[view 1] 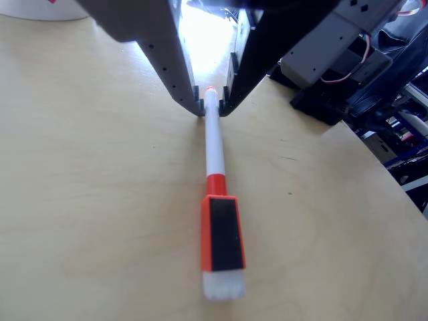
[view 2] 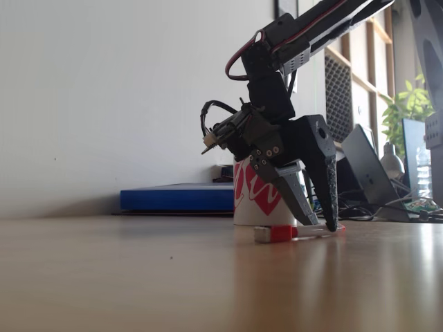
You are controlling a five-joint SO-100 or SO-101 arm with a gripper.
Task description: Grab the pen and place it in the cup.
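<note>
Two gripper [view 1: 212, 107] fingers straddled the orange tip of the pen [view 1: 215, 150] as it lay flat on the wooden table [view 1: 100, 200], jaws closed and clamping it. Seen from the fixed view, the cup [view 2: 250, 200] stood just behind the gripper [view 2: 324, 227] and pen [view 2: 284, 234].

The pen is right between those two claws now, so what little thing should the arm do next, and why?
Probably lift the pen with the gripper. Its fingertips sit low on either side of the pen's orange-tipped end, jaws closed on it, and the pen lies flat on the table. Now that it is pinched, lifting toward the cup behind makes sense.
</note>
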